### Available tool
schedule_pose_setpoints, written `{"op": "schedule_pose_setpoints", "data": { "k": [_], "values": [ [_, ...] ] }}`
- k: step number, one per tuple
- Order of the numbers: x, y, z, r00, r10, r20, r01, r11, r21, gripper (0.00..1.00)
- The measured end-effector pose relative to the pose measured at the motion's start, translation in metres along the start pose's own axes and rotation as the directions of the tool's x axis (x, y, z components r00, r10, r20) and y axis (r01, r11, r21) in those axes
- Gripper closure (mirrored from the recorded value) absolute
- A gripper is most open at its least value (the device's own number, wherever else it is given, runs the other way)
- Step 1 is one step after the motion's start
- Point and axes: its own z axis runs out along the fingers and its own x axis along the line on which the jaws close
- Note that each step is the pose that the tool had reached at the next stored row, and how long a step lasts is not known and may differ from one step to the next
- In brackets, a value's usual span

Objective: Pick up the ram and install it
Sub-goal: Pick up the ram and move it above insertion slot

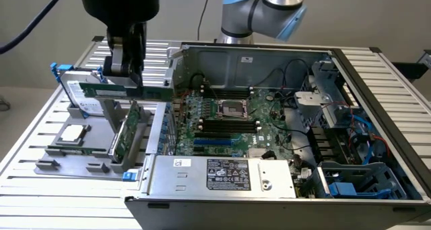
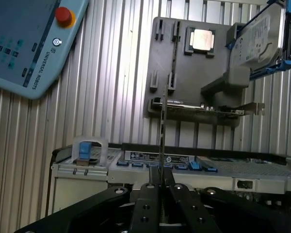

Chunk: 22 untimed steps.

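Note:
My gripper (image 1: 128,81) hangs above the grey fixture plate (image 1: 57,162) at the exterior view's left, shut on the ram (image 1: 124,92). The ram is a long green stick held level and on edge, lifted off the plate, its end reaching toward the case wall. In the wrist view the ram (image 2: 163,131) shows edge-on as a thin line running out from between the black fingers (image 2: 148,191) of the gripper (image 2: 161,183). The motherboard (image 1: 232,134) with its black memory slots (image 1: 229,125) lies inside the open computer case (image 1: 283,184), to the exterior view's right of the gripper.
The fixture plate (image 2: 194,77) also holds a CPU (image 1: 72,133), an upright green expansion card (image 1: 124,134), a hard drive (image 1: 84,101) and another green stick (image 1: 75,150). A teach pendant (image 2: 29,43) lies on the slatted table. The case's rear wall (image 1: 249,63) and power supply (image 1: 222,172) frame the motherboard.

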Motion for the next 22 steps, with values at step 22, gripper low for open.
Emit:
{"op": "schedule_pose_setpoints", "data": {
  "k": [22],
  "values": [
    [0.005, -0.0711, -0.01, 0.9989, -0.046, -0.0054, 0.046, 0.999, -0.0007, 0.86]
  ]
}}
